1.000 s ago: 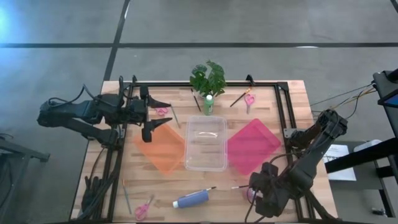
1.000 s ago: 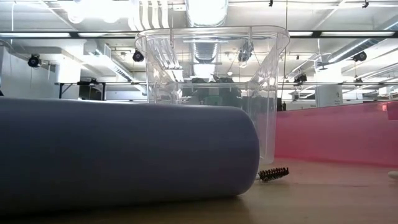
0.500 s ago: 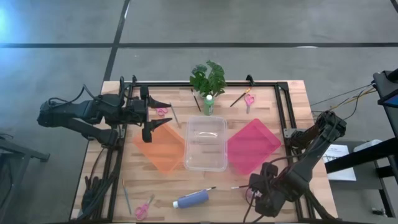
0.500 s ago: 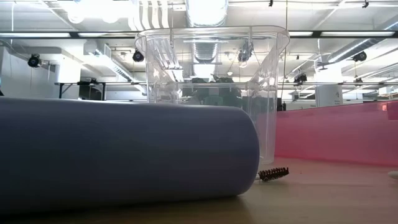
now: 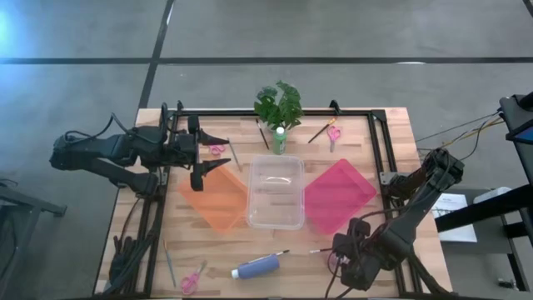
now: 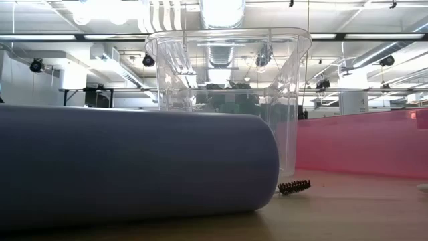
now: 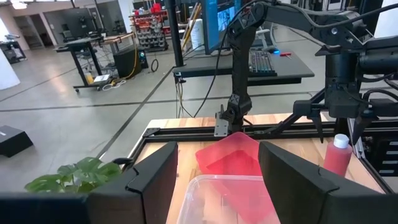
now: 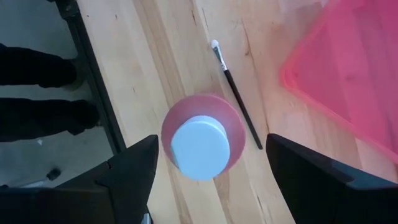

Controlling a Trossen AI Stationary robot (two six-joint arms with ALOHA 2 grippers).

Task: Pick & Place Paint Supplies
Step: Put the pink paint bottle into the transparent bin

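A pink paint bottle (image 8: 199, 146) with a white cap stands near the table's near right corner. My right gripper (image 8: 211, 177) hovers above it, open and pointing down, with a finger on either side and no touch. A thin brush (image 8: 236, 93) lies beside the bottle. My left gripper (image 5: 221, 152) waits open over the orange tray's far left corner, by small pink scissors (image 5: 216, 150). A blue bottle (image 5: 258, 267) lies on its side near the near edge. A green bottle (image 5: 279, 140) stands by the plant (image 5: 279, 104). More scissors (image 5: 191, 279) and brushes (image 5: 321, 132) lie scattered.
A clear plastic bin (image 5: 276, 192) sits in the table's middle between the orange tray (image 5: 215, 198) and the pink tray (image 5: 337, 196). A black frame rail (image 5: 379, 142) runs round the table. Bare wood lies along the near edge. In the low view the blue bottle (image 6: 134, 167) fills the foreground.
My right gripper has come down a little, staying over the pink bottle. Its fingers stay apart. The left arm and the objects have kept still.
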